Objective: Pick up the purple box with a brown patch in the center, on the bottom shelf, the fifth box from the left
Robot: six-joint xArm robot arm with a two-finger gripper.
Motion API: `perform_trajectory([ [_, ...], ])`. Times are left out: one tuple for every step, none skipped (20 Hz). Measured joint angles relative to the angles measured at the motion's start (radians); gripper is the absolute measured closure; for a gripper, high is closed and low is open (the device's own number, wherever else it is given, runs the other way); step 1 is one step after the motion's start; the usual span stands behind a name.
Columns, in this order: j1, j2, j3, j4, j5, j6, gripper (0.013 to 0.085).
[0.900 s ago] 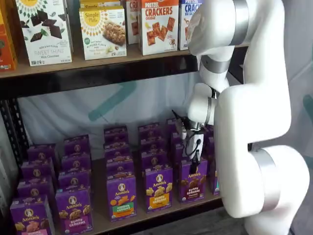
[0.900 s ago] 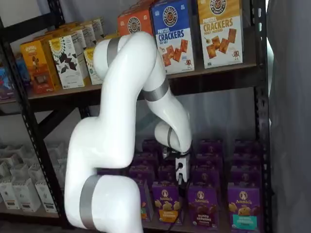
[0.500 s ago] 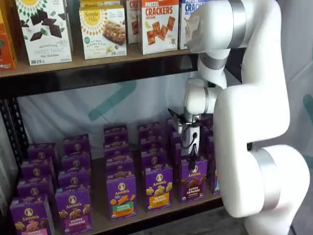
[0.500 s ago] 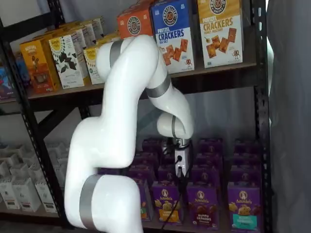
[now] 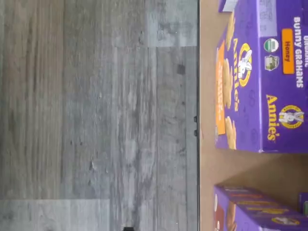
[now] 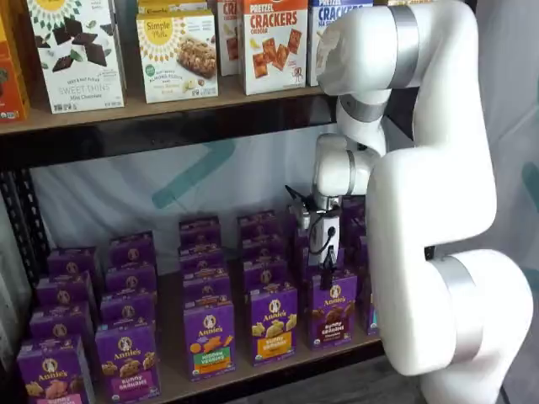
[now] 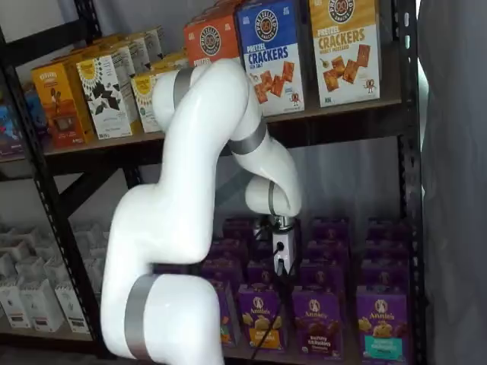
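1. The purple box (image 6: 332, 308) stands upright at the near edge of the bottom shelf (image 6: 253, 373), front of its row, with a purple box with an orange band (image 6: 273, 324) just to its left; it also shows in a shelf view (image 7: 316, 322)
2. The gripper (image 6: 327, 258) hangs just above the purple box, apart from it; its fingers are seen side-on, so the pictures alone do not settle the gap, yet it reads as fully spread and holds nothing
3. The wrist view shows a honey box (image 5: 262, 77), part of a second purple box, the shelf board and the floor (image 5: 96, 115)
4. I judge the carton light, stiff but crushable, with a slick printed skin
5. Best hold: across the narrow sides near the top, squeezed gently
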Motion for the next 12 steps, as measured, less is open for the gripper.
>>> perform_trajectory([
  [0.001,0.002,0.001,0.007,-0.010,-0.006,0.0130],
  [0.001,0.004,0.003,0.020,-0.027,-0.018,0.0130],
  [0.002,0.006,0.006,0.037,-0.042,-0.032,0.0130],
  [0.003,0.008,0.011,0.060,-0.064,-0.053,0.0130],
  [0.004,0.011,0.017,0.086,-0.091,-0.075,0.0130],
  [0.005,0.017,0.020,0.105,-0.119,-0.093,0.0130],
  [0.004,0.023,0.020,0.108,-0.137,-0.098,0.0130],
  [0.002,0.030,0.019,0.108,-0.152,-0.100,0.0130],
  [0.000,0.040,0.017,0.112,-0.173,-0.107,0.0130],
  [-0.002,0.049,0.013,0.116,-0.187,-0.114,0.0130],
  [-0.005,0.058,0.008,0.122,-0.200,-0.122,0.0130],
  [-0.009,0.071,-0.001,0.130,-0.211,-0.134,0.0130],
])
